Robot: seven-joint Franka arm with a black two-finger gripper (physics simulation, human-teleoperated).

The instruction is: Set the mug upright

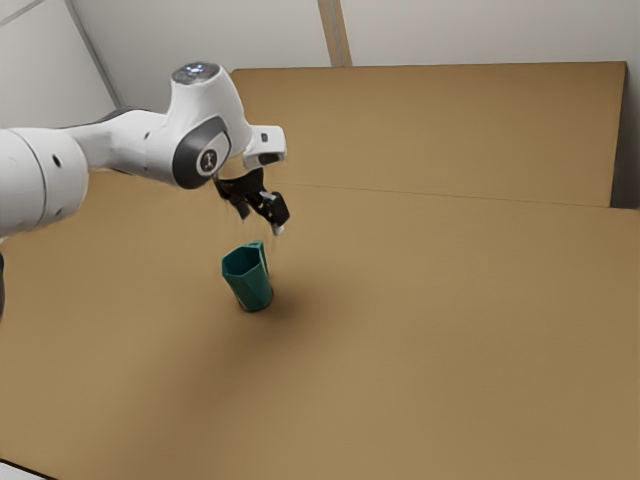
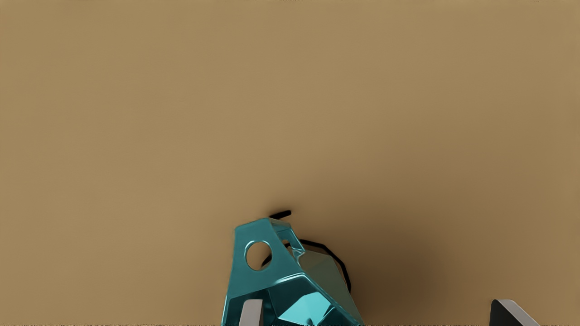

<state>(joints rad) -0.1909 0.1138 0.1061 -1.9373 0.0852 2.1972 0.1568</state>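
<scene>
While the black two-finger claw (image 1: 261, 222) hangs wide open and empty, the teal faceted mug (image 1: 253, 287) stands upright below it, slightly to the exterior view's left, mouth up on the brown worktop (image 1: 420, 350).

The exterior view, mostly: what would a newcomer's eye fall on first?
Probably the teal mug, vivid against the broad brown table. Then the big white arm, reaching in from the exterior view's left, with its black gripper open above the mug.
</scene>
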